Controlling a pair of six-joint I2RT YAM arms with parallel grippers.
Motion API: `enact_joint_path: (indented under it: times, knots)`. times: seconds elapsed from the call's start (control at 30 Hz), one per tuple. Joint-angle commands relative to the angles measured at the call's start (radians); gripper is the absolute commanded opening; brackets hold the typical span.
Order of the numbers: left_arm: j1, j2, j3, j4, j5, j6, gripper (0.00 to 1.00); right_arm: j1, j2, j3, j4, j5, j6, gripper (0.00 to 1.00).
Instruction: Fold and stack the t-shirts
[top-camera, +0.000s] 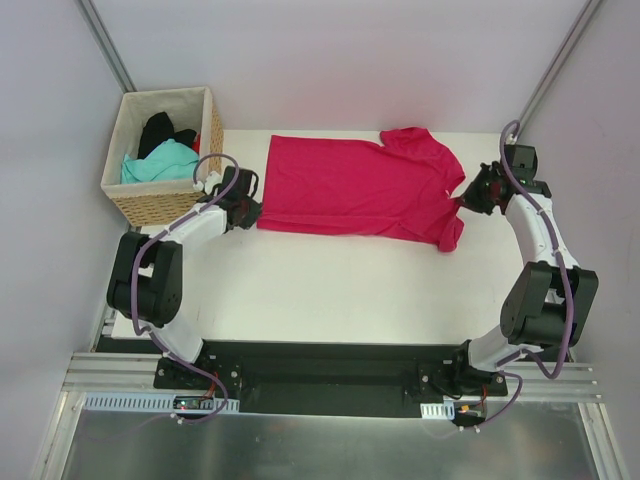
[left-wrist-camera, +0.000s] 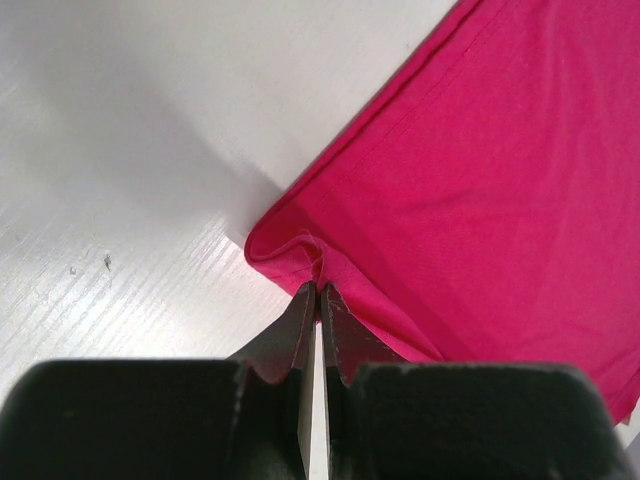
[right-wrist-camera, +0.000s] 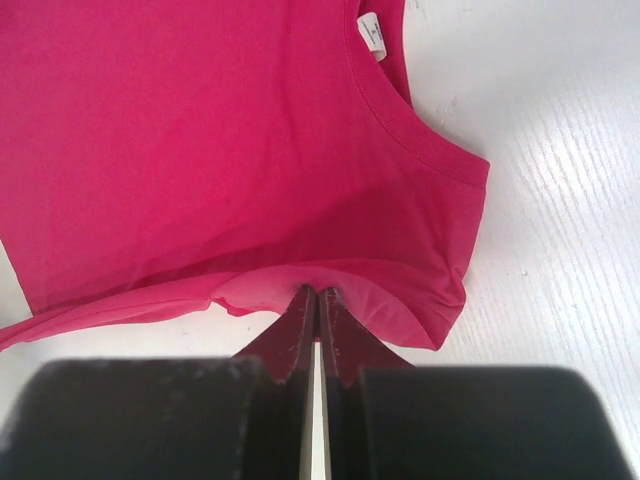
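Observation:
The crimson-pink t-shirt (top-camera: 355, 187) lies spread flat across the back of the white table (top-camera: 320, 290), its hem to the left and its neck to the right. My left gripper (top-camera: 250, 207) is shut on the shirt's near left hem corner (left-wrist-camera: 300, 255). My right gripper (top-camera: 464, 199) is shut on the shirt's right edge by the shoulder (right-wrist-camera: 320, 280); the white neck label (right-wrist-camera: 372, 32) shows beyond it. A teal t-shirt (top-camera: 160, 162) and a black t-shirt (top-camera: 160, 130) lie bunched in the basket.
The wicker basket (top-camera: 211, 125) with pale lining stands at the table's back left, just behind my left arm. Grey walls enclose the table at the back and both sides.

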Motion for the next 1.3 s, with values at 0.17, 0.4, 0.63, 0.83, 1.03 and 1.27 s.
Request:
enact_joint_path:
  times: [0.17,0.4,0.63,0.83,1.03,1.27]
  knots:
    - [-0.003,0.014,0.058,-0.006,-0.03,-0.042,0.0,-0.025,-0.014,0.049,0.056,-0.025,-0.022,0.0]
    - [-0.003,0.054,0.123,-0.016,-0.036,-0.03,0.0,-0.025,0.039,0.082,0.066,-0.076,-0.028,0.0]
    - [-0.003,0.061,0.133,-0.019,-0.053,-0.022,0.0,-0.025,0.078,0.104,0.06,-0.08,-0.083,0.01]
    - [-0.003,0.058,0.138,-0.022,-0.058,-0.017,0.0,-0.025,0.086,0.115,0.056,-0.082,-0.117,0.0]
    - [-0.001,0.06,0.138,-0.026,-0.053,-0.021,0.0,-0.03,0.094,0.125,0.054,-0.068,-0.125,0.01]
    - [-0.001,0.066,0.149,-0.032,-0.052,-0.017,0.0,-0.028,0.102,0.124,0.077,-0.086,-0.119,0.0]
